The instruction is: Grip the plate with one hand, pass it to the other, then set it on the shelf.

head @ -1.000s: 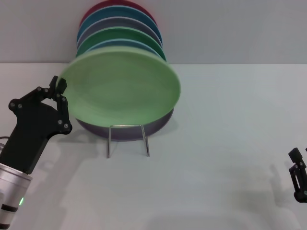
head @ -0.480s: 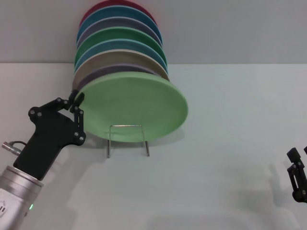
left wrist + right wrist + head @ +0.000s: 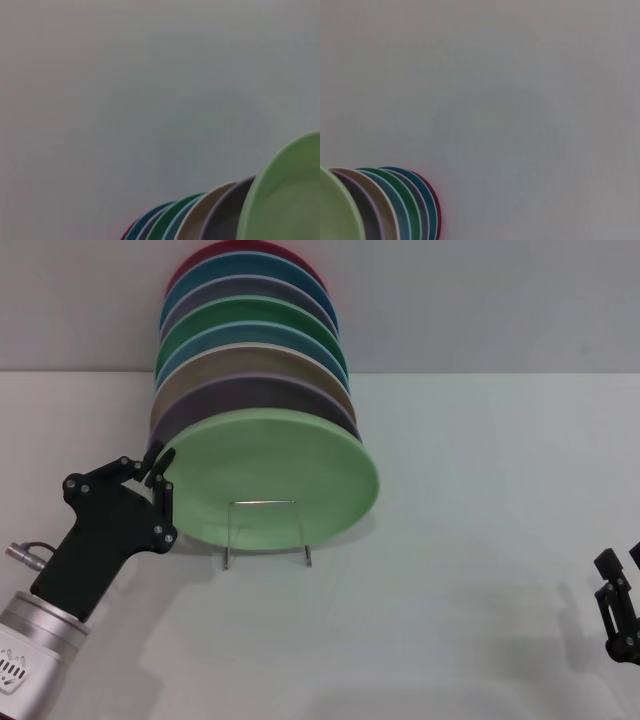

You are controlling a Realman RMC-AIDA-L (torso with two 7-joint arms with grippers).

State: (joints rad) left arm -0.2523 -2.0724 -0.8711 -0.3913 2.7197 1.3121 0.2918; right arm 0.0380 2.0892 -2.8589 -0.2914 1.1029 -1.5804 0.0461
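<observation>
The light green plate (image 3: 270, 480) stands tilted at the front of a row of plates, its lower edge behind the front loop of the wire rack (image 3: 228, 540). My left gripper (image 3: 157, 480) is at the plate's left rim, shut on it. The plate also shows in the left wrist view (image 3: 285, 200) and the right wrist view (image 3: 335, 215). My right gripper (image 3: 620, 570) is low at the far right, well away from the plate, open and empty.
Several other plates (image 3: 250, 330) stand in the rack behind the green one: lilac, beige, blue, dark green, grey, teal and red. The rack stands near the back wall (image 3: 480, 300) on the white table (image 3: 470, 500).
The green plate has come down from a raised, flatter pose to lean at the front of the rack. My left gripper moved down and right with it. The right gripper stayed put.
</observation>
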